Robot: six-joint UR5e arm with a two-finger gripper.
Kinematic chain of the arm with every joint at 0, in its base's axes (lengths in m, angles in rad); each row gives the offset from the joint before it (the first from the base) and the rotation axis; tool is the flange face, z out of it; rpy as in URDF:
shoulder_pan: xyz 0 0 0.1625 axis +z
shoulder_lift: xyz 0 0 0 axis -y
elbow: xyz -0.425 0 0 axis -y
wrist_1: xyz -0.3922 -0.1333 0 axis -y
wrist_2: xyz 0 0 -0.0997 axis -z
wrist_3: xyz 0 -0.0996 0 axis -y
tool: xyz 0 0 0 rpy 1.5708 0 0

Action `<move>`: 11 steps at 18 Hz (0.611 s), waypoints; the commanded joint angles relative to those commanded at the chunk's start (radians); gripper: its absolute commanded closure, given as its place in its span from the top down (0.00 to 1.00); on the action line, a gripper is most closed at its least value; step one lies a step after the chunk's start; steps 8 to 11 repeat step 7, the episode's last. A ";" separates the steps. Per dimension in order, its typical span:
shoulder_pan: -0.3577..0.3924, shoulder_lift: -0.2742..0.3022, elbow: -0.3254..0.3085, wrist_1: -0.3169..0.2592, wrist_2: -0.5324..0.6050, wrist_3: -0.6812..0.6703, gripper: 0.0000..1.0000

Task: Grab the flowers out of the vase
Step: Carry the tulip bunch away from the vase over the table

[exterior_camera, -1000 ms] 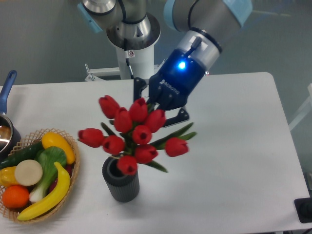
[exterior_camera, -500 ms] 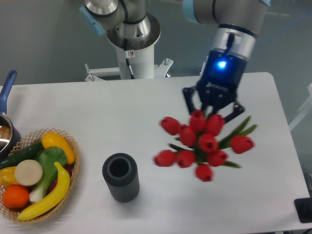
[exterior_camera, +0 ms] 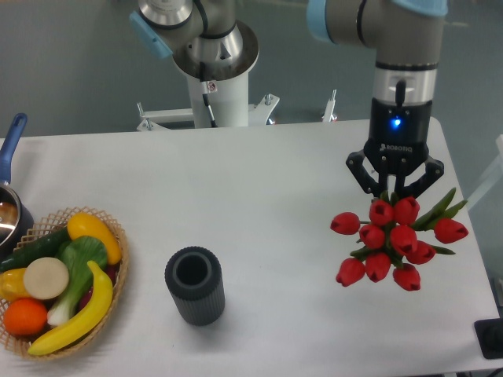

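The flowers (exterior_camera: 393,239), a bunch of red tulip buds with green leaves, hang at the right side of the table, clear of the vase. My gripper (exterior_camera: 395,188) is just behind and above them, shut on their stems; the stems themselves are hidden by the buds. The vase (exterior_camera: 195,285), dark grey, ribbed and upright, stands empty at the front left of centre, far to the left of the gripper.
A wicker basket (exterior_camera: 118,271) of fruit and vegetables sits at the front left. A pot with a blue handle (exterior_camera: 12,141) is at the left edge. The robot base (exterior_camera: 214,71) stands behind the table. A dark object (exterior_camera: 491,338) is at the right front corner.
The gripper has lifted the flowers out of the vase and carried them rightward across the table to the right side. The vase stays in place, empty.
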 joint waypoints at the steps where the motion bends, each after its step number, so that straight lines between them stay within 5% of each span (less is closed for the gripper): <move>1: -0.002 -0.005 -0.012 -0.006 0.038 0.008 0.04; 7: -0.003 -0.015 -0.094 -0.052 0.221 0.089 0.04; 11: -0.003 -0.015 -0.094 -0.052 0.221 0.089 0.04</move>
